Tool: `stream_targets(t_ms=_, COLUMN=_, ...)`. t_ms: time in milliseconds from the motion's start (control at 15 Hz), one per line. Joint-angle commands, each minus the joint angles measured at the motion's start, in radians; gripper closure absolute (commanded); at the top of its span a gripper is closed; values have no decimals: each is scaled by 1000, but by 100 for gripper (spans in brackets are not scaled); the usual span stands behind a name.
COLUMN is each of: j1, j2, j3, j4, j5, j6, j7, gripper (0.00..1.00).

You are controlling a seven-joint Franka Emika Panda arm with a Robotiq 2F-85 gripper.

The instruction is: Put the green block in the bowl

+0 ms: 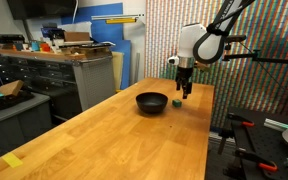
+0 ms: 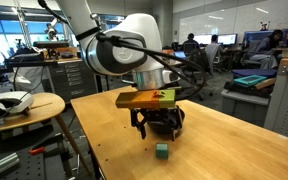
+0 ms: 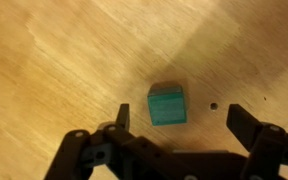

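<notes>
**Ana:** Claw [image 3: 181,118] first, since it sits closest to the wrist camera. It comes in from 6 o'clock, with its two dark fingers [image 3: 122,118] spread wide and nothing held between them.

**Ben:** And the green block [image 3: 167,103]?

**Ana:** It lies flat on the wooden table [image 3: 54,60], just toward 11 o'clock from the middle of the gap. It is nearer the finger on the 9 o'clock side. No finger touches it.

**Ben:** In an exterior view, bare table [image 1: 104,140] fills the foreground. Past it stands the bowl [image 1: 152,102], dark and round. The block [image 1: 176,103] is just beside the bowl at 3 o'clock, outside the rim.

**Ana:** Where is the claw [image 1: 185,91] there?

**Ben:** It hangs over the block, a little toward 1 o'clock and apart from it. From that far off I cannot tell how wide it is open.

**Ana:** In an exterior view from the opposite end, the block [image 2: 161,150] is nearest on the table [image 2: 234,140]. The claw [image 2: 152,127] hangs above it at about 11 o'clock, clear of it, and holds nothing.

**Ben:** The bowl?

**Ana:** There is something dark behind the claw, but I cannot tell it from the fingers.
</notes>
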Motion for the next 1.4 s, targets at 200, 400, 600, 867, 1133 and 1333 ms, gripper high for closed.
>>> stream_targets(t_ms=200, j1=-123, j2=109, j3=159, j4=71, j5=205, j6=-12, j7=-255, gripper=0)
stream_targets(t_ms=400, j1=-114, j2=138, j3=137, j4=92, j5=162, j6=-5, j7=-284, gripper=0)
stream_targets(t_ms=600, j1=-108, j2=160, j3=114, j4=108, j5=129, j6=-4, j7=-307, gripper=0)
stream_targets(t_ms=867, j1=-131, j2=179, j3=130, j4=130, j5=153, j6=-28, j7=-348, gripper=25)
stream_targets(t_ms=1133, j1=-144, j2=180, j3=137, j4=136, j5=167, j6=-36, j7=-362, gripper=50)
stream_targets(t_ms=1333, j1=-143, j2=170, j3=134, j4=134, j5=168, j6=-38, j7=-356, gripper=74)
